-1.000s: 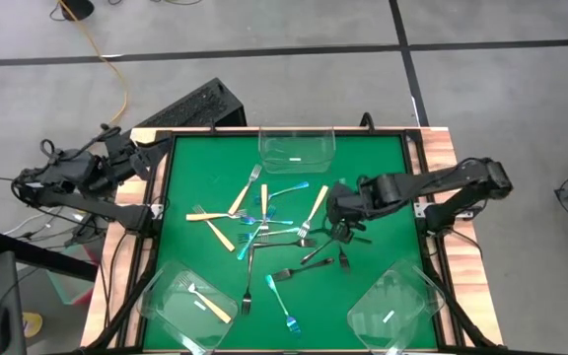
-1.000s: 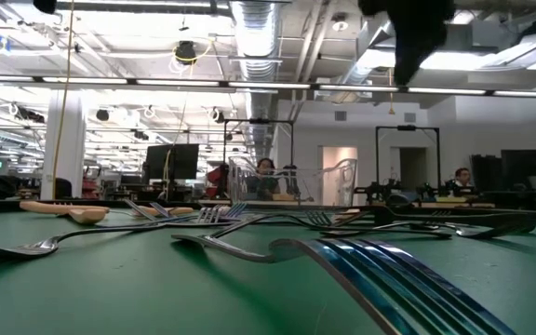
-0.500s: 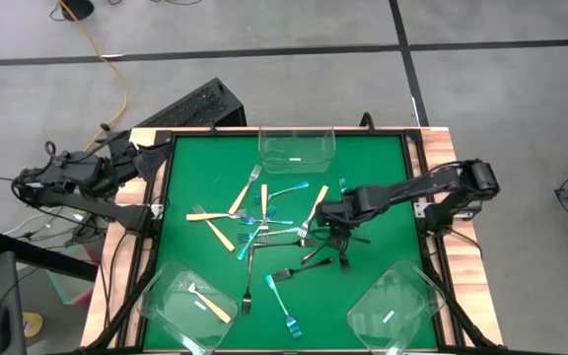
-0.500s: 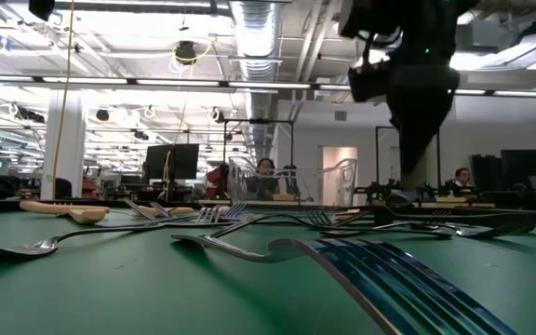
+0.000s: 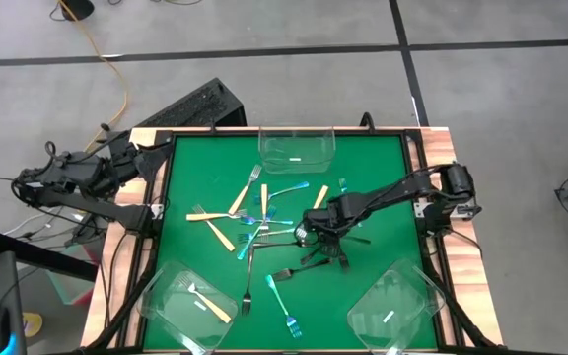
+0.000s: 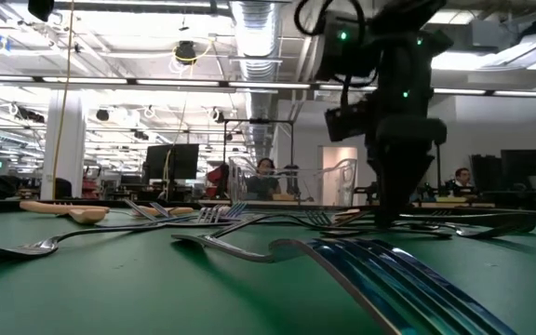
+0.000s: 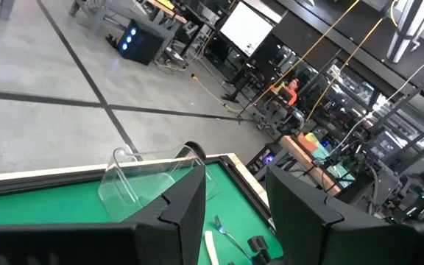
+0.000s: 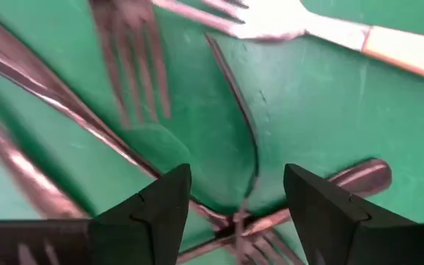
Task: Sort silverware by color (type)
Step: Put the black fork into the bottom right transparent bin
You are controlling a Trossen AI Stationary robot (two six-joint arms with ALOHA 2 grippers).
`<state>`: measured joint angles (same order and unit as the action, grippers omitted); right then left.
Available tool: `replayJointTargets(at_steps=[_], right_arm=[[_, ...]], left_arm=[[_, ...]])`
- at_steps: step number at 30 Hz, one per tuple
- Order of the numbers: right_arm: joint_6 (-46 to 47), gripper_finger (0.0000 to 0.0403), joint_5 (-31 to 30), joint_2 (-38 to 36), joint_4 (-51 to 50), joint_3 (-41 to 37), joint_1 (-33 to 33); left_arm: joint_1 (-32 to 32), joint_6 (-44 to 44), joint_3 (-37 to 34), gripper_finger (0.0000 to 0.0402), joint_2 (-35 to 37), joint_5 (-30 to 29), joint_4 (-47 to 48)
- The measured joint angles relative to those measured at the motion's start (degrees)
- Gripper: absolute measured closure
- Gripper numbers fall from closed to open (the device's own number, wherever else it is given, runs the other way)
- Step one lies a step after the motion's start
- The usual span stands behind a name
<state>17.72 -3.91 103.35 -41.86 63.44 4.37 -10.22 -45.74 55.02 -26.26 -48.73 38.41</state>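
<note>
glossy metal forks (image 8: 72, 110) on matt green felt-like table (image 5: 373, 168), wooden rim

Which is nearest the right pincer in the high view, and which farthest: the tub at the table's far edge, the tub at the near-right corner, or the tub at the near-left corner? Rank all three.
From the right pincer:
1. Far-edge tub, closest.
2. Near-right tub, a little farther.
3. Near-left tub, farthest, holding a tan-handled fork.

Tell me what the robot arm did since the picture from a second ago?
The right pincer slid toward the middle of the table and dropped low over the pile of dark grey forks, fingers open, holding nothing. The left pincer stayed parked off the table's left edge. The forks and clear tubs didn't move.
</note>
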Motion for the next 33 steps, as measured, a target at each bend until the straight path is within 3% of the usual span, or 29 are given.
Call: replayJointTargets(at_steps=[8,21,33], right_arm=[[-0.26,0.0208,0.44,1.62,1.2,0.11,-0.05],[4.77,0.0388,-0.3,1.39,0.98,0.05,-1.78],[8.18,0.0392,-0.34,-5.78,0.11,-0.11,-1.97]], left_arm=[[0.0,0.0,0.0,0.0274,-0.01,-0.04,0.23],[0.0,0.02,0.0,0.0274,-0.01,-0.09,1.18],[0.0,0.02,0.0,0.0274,0.0,-0.09,1.25]])
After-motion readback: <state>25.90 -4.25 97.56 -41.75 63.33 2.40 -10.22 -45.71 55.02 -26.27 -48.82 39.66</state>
